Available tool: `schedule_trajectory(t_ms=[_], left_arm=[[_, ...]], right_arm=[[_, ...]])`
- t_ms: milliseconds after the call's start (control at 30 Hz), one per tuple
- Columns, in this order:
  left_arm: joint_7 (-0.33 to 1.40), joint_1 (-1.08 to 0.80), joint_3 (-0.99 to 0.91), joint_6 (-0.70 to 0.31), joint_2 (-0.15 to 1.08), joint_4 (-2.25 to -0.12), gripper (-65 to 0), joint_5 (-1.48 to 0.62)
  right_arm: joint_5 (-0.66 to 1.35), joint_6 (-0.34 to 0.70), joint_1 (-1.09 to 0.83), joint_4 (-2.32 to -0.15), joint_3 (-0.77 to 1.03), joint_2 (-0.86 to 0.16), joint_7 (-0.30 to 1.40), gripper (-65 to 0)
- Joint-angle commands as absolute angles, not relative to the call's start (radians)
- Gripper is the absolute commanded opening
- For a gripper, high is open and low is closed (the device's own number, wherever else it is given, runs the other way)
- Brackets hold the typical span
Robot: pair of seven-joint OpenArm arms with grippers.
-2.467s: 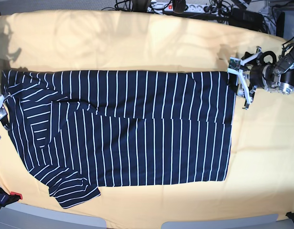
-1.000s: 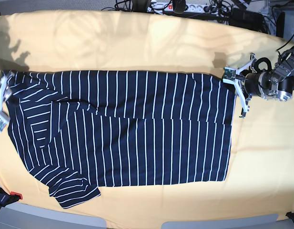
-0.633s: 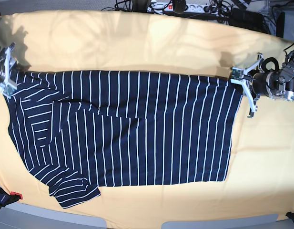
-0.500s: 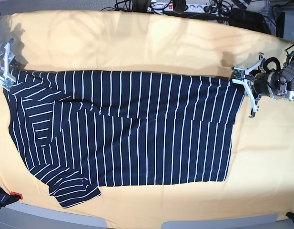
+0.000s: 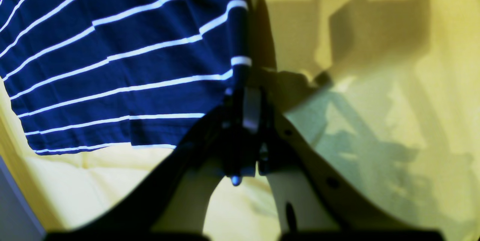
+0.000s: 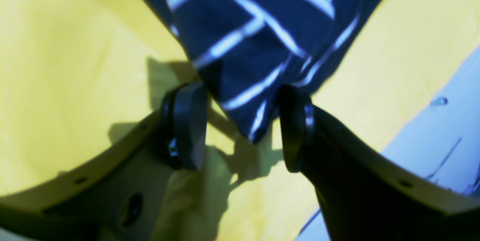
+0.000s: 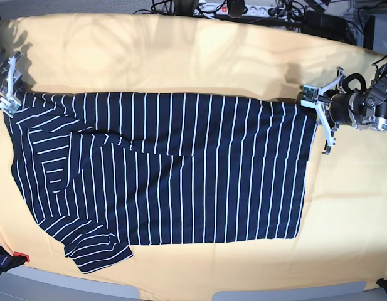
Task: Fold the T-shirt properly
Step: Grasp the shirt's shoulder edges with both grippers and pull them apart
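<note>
Left wrist: left gripper (image 5: pixel 247 98) clenched on the T-shirt (image 5: pixel 123 64) hem corner.

Right wrist: right gripper (image 6: pixel 240 124) jaws spread wide, shirt corner between the pads, not pinched.

Base: T-shirt lies flat across the table cloth (image 7: pixel 199 56), corners near left and right edges. One lengthwise fold looks laid; sleeve and cross folds remain.

Dark navy T-shirt (image 7: pixel 180 169) with thin white stripes, plain yellow-orange table cloth (image 7: pixel 180 56)
</note>
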State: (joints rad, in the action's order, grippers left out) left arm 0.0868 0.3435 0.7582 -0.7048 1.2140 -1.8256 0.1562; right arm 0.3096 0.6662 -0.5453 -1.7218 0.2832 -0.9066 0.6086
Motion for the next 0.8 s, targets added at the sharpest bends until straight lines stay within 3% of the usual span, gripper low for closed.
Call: schedule_trajectory(t_ms=[0, 333, 767], left_arm=[[0.083, 0.358, 0.746, -0.698, 1.238, -1.839, -65.0, 0.148], [0.082, 0.358, 0.746, -0.698, 1.238, -1.839, -65.0, 0.147], [0.082, 0.358, 0.746, -0.698, 1.238, -1.844, -65.0, 0.147]], right_arm=[[0.284, 0.651, -0.54, -1.73, 0.293, -0.928, 0.588, -31.8], [0.232, 0.617, -0.537, -1.613, 0.292, -0.926, 0.514, -31.9], [0.204, 0.617, -0.517, -1.613, 0.292, -0.892, 0.425, -31.8]])
